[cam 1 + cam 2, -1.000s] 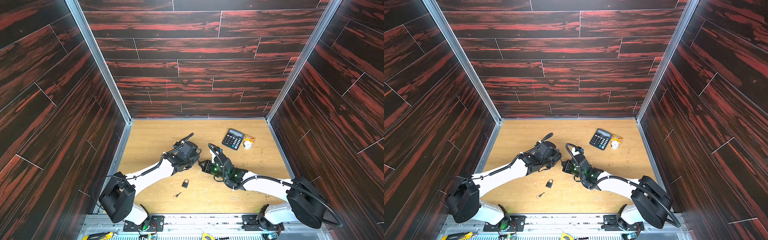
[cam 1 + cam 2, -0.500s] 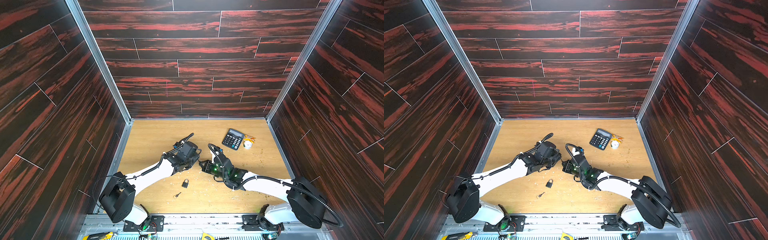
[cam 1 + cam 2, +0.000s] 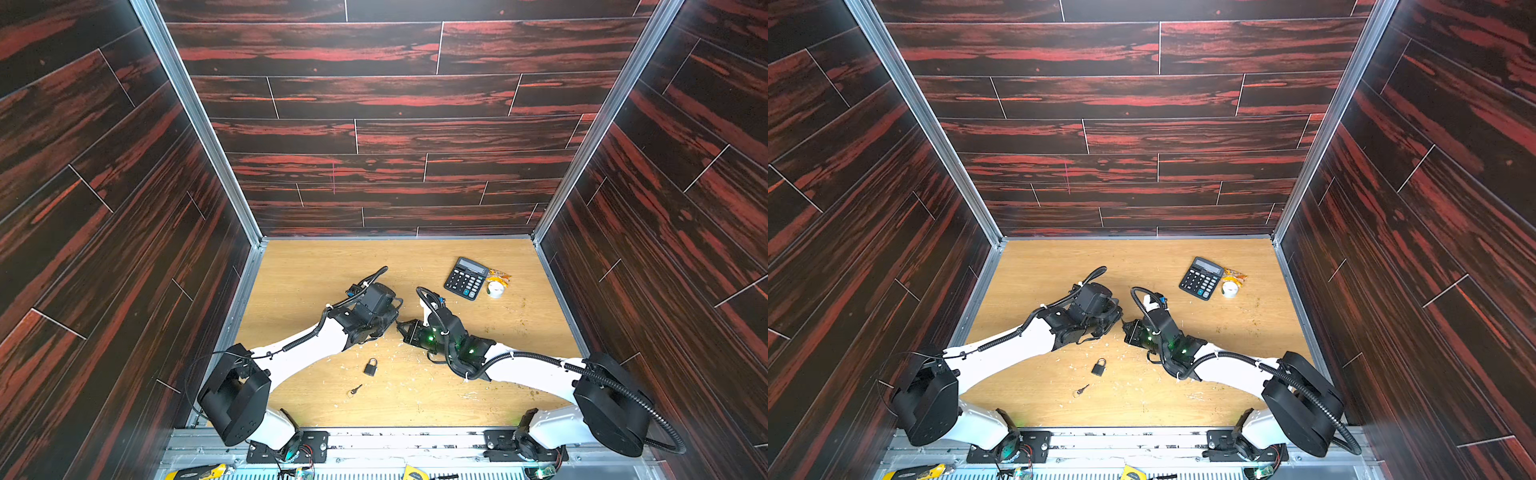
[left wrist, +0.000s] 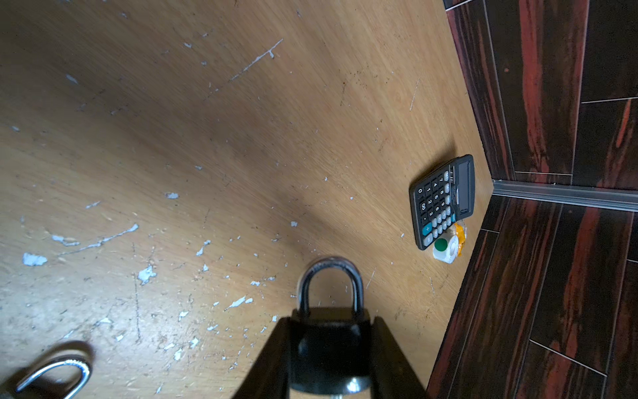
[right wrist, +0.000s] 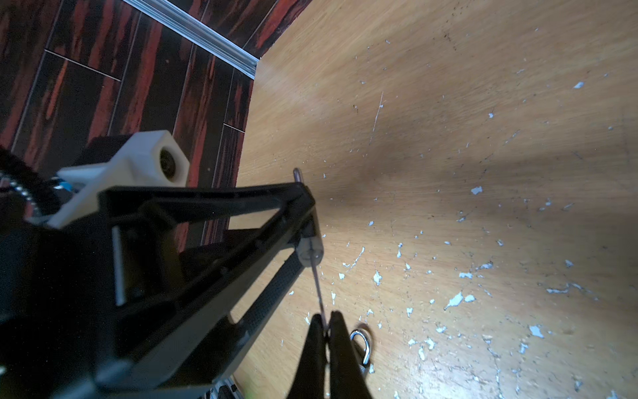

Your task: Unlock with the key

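My left gripper (image 4: 330, 321) is shut on a black padlock (image 4: 329, 349), with one finger on each side of its body. The silver shackle (image 4: 329, 273) is closed and sticks out past the fingertips. My right gripper (image 5: 326, 319) is shut on the key (image 5: 317, 286). The key's thin blade runs up to the keyhole end of the padlock (image 5: 310, 250); how deep it sits I cannot tell. In both top views the two grippers meet tip to tip at mid-table, left gripper (image 3: 390, 321) against right gripper (image 3: 402, 326).
A second padlock (image 3: 371, 367) and a loose key (image 3: 355, 390) lie on the wooden table nearer the front. At the back right sit a calculator (image 3: 465, 277), a white tape roll (image 3: 495, 288) and an orange wrapper. Dark walls close in three sides.
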Motion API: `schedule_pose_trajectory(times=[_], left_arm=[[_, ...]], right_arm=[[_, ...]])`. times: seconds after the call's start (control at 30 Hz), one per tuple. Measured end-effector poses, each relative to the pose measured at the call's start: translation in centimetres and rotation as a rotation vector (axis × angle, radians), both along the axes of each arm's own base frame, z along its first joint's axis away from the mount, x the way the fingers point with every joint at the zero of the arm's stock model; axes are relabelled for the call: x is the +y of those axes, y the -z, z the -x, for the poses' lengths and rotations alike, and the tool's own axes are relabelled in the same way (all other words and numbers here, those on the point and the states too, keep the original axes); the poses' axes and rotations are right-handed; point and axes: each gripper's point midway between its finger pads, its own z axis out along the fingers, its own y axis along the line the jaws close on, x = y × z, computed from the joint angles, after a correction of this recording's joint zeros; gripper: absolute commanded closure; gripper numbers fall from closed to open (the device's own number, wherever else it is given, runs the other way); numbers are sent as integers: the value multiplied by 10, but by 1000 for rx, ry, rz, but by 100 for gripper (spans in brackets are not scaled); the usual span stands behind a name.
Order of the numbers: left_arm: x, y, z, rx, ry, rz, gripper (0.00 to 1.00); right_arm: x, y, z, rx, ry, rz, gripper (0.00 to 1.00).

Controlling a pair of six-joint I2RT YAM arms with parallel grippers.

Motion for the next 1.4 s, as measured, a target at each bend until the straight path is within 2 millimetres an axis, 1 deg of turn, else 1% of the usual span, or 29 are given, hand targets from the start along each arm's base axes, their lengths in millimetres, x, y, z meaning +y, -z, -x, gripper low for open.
schedule_pose_trajectory(times=[0.4, 0.53, 0.7, 0.9, 1.07, 1.27, 1.4], left_arm=[[-1, -1, -1, -7, -6, 3, 100], [0, -2, 0, -17, 1, -28, 100], [2, 1, 5, -11, 17, -58, 100], [9, 5, 13, 12, 42, -106, 100], [18, 2, 21, 35, 43, -121, 100], [26, 0, 25, 76, 33, -143, 100], [28, 2, 27, 98, 18, -135, 100]], right_arm=[[0, -2, -1, 10, 11, 8, 100], [2, -3, -1, 50, 6, -31, 100], [1, -1, 1, 62, 2, -24, 100], [5, 0, 6, 82, -22, -36, 100], [11, -4, 11, 93, -29, -65, 100], [20, -4, 17, 102, -22, -85, 100], [23, -3, 22, 100, -18, -83, 100]])
